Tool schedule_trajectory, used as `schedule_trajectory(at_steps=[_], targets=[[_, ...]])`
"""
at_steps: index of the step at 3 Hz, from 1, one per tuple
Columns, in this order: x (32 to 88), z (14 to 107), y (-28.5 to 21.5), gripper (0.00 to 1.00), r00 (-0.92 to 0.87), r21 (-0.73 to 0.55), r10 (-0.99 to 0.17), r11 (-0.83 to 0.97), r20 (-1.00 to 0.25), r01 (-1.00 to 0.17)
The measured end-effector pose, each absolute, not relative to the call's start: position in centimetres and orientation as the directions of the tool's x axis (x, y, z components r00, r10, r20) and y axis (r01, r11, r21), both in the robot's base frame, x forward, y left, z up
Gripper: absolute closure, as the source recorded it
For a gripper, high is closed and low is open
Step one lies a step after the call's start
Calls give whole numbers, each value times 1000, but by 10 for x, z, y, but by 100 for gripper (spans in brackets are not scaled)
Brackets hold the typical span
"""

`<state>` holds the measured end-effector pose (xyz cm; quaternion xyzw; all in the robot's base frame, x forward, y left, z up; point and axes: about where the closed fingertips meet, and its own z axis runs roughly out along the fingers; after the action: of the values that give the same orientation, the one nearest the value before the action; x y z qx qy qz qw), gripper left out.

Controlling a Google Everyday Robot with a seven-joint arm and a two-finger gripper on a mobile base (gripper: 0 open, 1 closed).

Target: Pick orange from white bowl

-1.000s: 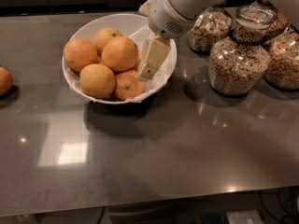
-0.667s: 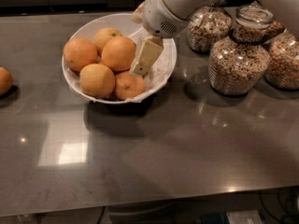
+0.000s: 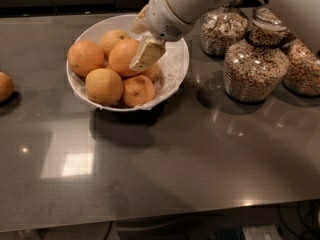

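Gripper (image 3: 141, 44), jaws apart, has shifted left in the wide white bowl (image 3: 107, 25) by the worktop's far edge, reaching the large smooth deep-orange orange (image 3: 122, 56); closing looks next.

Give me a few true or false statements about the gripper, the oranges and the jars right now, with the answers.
1. The gripper is over the white bowl. True.
2. The bowl holds only two oranges. False: at least five show in it.
3. A lone orange lies on the counter at the picture's left edge. True.
4. The glass jars stand on the picture's left of the bowl. False: they stand on its right.
5. The orange is lifted clear of the bowl. False: it sits in the bowl, right beside the gripper.
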<state>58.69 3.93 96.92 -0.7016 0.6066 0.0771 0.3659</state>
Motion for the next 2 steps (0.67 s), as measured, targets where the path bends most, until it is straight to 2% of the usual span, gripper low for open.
schedule_trajectory(at_steps=[1,2], targets=[[598,967,43,27,272,-451,-784,12,-558,-892],[599,962,46,29,271,-445,-779,11,-565,-896]])
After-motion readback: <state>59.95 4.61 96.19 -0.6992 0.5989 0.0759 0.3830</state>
